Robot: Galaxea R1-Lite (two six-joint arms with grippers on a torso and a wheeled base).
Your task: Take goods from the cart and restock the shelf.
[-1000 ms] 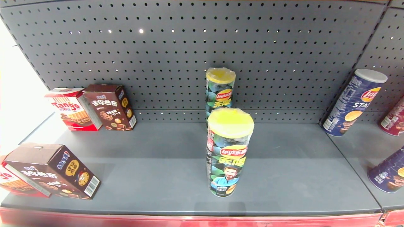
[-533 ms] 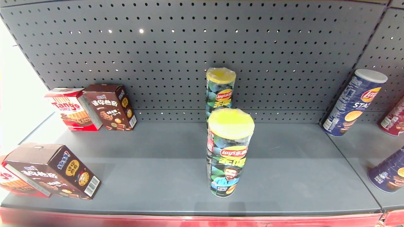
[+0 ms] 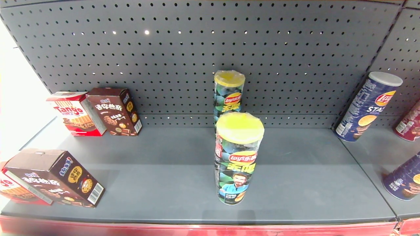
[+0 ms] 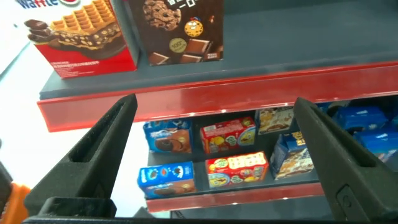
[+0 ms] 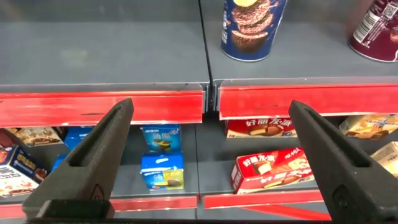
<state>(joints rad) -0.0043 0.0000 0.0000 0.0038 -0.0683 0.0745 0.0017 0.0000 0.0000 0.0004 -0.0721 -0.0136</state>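
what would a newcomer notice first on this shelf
The front chip can, with its bright yellow lid, stands upright in the middle of the grey shelf. The rear chip can stands straight behind it, by the pegboard. At the back left a red wafer box and a brown cookie box sit side by side, and a blue can stands on the right.

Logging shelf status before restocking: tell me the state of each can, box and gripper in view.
Front yellow-lidded can: upright, lid on.
Rear yellow-lidded can: upright, lid on.
Blue can: standing, lid on.
Front brown box: standing, closed.
Left gripper: open, empty.
Right gripper: open, empty.
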